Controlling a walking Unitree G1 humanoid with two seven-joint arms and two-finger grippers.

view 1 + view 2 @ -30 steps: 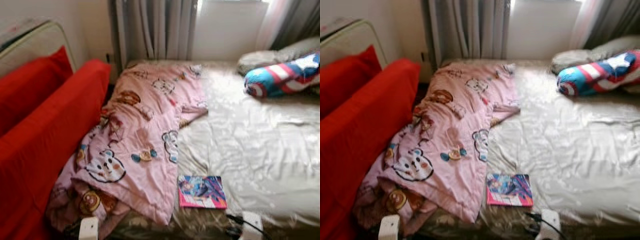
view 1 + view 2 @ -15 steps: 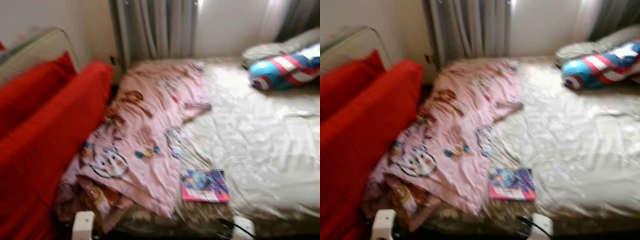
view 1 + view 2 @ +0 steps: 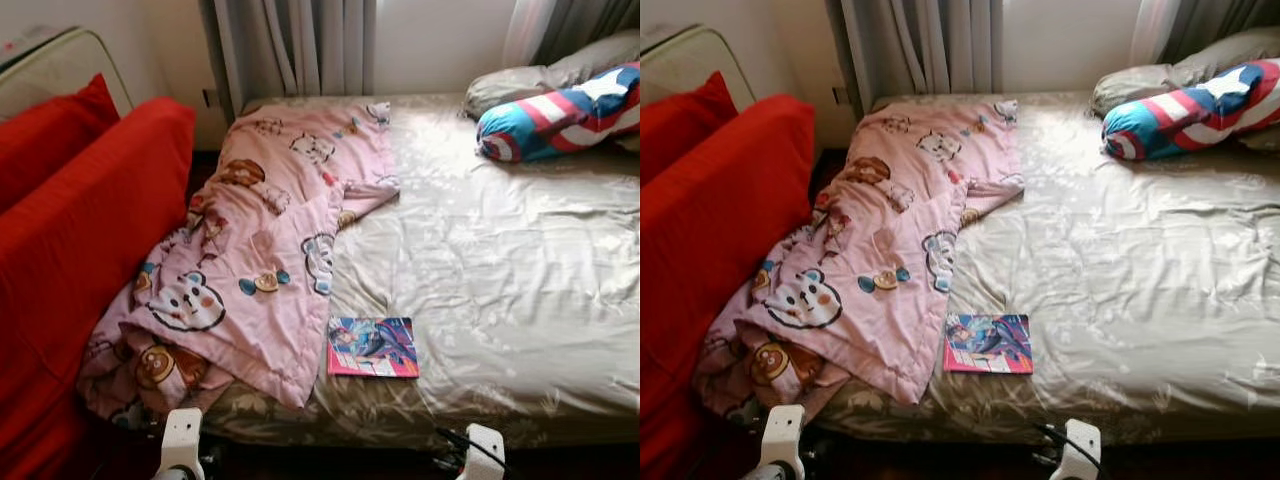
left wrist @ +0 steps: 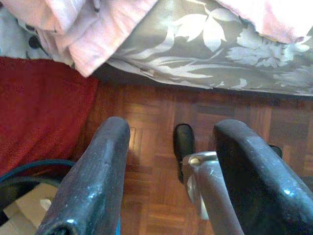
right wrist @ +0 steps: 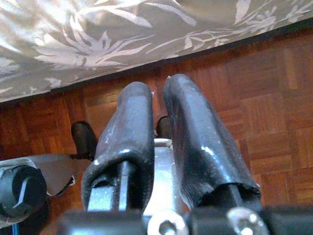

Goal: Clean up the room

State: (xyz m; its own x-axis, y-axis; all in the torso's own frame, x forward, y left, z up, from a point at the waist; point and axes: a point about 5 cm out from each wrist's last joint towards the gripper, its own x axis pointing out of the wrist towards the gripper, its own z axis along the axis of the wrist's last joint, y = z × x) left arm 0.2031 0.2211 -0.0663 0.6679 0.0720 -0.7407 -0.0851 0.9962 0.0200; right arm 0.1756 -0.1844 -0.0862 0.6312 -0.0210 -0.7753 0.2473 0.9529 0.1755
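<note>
1. Left eye view: the picture is coming through sharp now where it was smeared half a second ago, and the whole scene is sitting shifted in the frame, so the camera has moved, not the things. A glossy, thin, square-cornered book [image 3: 373, 347] is lying flat near the foot edge of the bed [image 3: 520, 270], just beside the hem of the soft pink cartoon-print blanket [image 3: 262, 250], which is lying rumpled along the bed's left side and spilling over its corner. A red fabric sofa [image 3: 80, 230] is standing to the left.
2. Right eye view: a cylindrical bolster pillow [image 3: 1190, 110] striped red, white and blue is resting at the head of the satiny beige sheet.
3. Left wrist view: the left gripper [image 4: 171, 181] is hanging low over wooden parquet floor [image 4: 151, 122], its fingers standing well apart.
4. Right wrist view: the right gripper [image 5: 157, 142] is hanging idle over the parquet, its fingers nearly together, holding nothing.
</note>
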